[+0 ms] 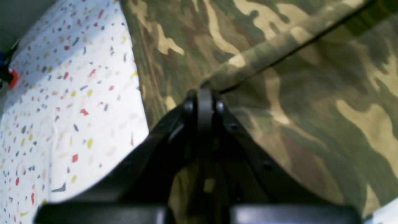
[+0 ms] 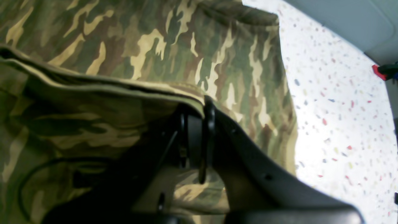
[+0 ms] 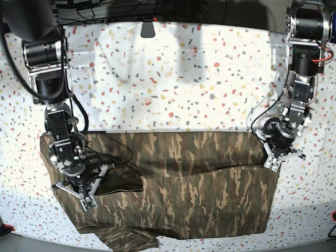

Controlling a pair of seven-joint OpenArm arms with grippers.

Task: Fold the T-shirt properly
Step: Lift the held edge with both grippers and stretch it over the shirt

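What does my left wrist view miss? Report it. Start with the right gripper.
Observer: The right gripper is shut on a hemmed edge of the T-shirt.
Operator: Now describe the whole shirt.
Observer: In the base view it lies as a wide band across the near part of the table, with one layer folded over another.
Operator: Name anything sticking out.
Observer: A flap of cloth pokes out past the shirt's near edge, on the right arm's side.
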